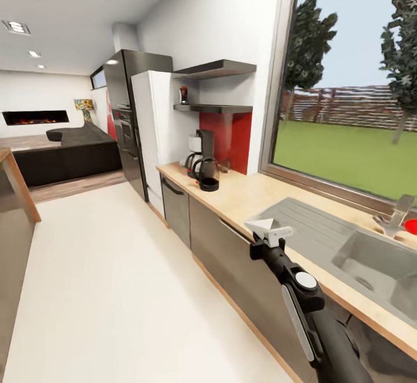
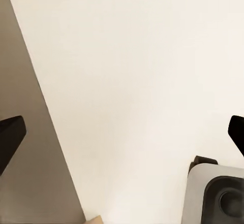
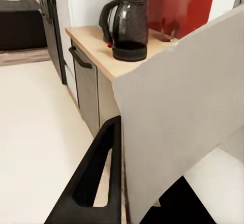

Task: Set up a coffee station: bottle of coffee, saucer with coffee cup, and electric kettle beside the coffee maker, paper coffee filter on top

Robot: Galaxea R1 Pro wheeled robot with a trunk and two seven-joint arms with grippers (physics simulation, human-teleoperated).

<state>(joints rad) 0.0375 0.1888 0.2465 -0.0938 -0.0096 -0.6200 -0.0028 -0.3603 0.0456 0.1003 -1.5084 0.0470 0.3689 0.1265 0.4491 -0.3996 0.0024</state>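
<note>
**Carrying the paper filter toward the coffee maker**

The paper coffee filter (image 1: 262, 225) is riding in the right gripper (image 1: 272, 233), a pale folded cone pinched between the fingers; in the right wrist view it (image 3: 188, 112) is blocking much of the picture, with one dark finger (image 3: 96, 173) lying along its edge. It is hanging over the front edge of the countertop (image 1: 255, 194), beside the sink (image 1: 370, 261) and well apart from the goal.

The coffee maker (image 1: 200, 148) is standing at the far end of the counter against the red backsplash (image 1: 231, 139), with the electric kettle (image 1: 207, 174) just in front of it. The bottle of coffee (image 1: 183, 94) appears to be sitting on the kitchen shelf (image 1: 217, 108) above.

To do this well, the robot probably needs to be closing in along the counter, keeping the filter level and raised above the kettle, then lowering squarely onto the machine's top.

The left gripper's fingertips (image 2: 11, 135) are sitting wide apart over bare floor (image 2: 132, 71), holding nothing.

No brand, label or writing is legible anywhere.
</note>
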